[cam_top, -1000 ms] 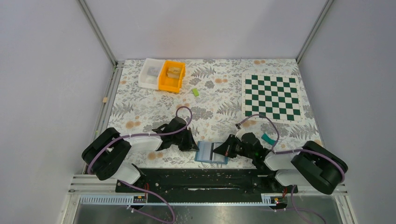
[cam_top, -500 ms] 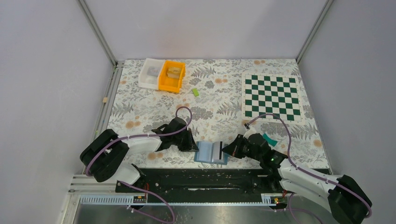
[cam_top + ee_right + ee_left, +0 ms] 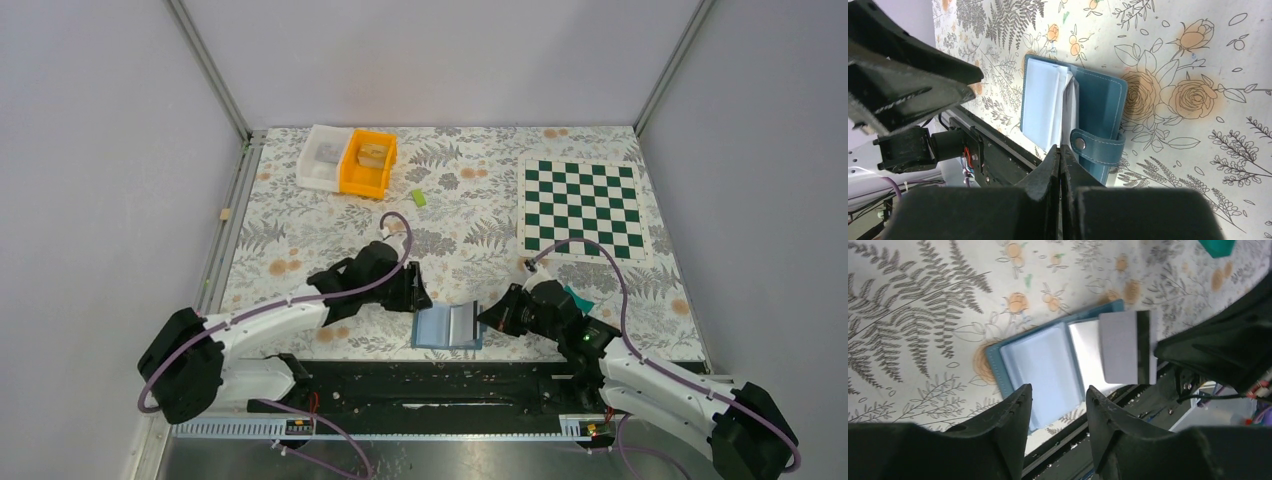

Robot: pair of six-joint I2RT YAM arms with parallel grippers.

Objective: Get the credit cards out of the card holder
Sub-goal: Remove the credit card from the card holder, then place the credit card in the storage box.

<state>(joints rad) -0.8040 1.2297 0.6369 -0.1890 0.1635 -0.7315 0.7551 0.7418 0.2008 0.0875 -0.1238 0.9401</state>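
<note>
The card holder is a blue wallet lying open on the floral table near the front edge; it also shows in both wrist views. A grey credit card with a dark stripe stands over its right half, edge-on in the right wrist view. My right gripper is shut on that card's edge. My left gripper hovers open over the holder's left side, holding nothing. A small teal-green thing lies on the table beside the right arm.
At the back left stand a white bin and an orange bin, with a small lime-green block next to them. A chessboard lies at the back right. The black mounting rail runs just in front of the holder.
My left gripper has opened, come off the holder's left edge and lifted slightly back. The right gripper stays shut on the card while its arm has stretched out.
</note>
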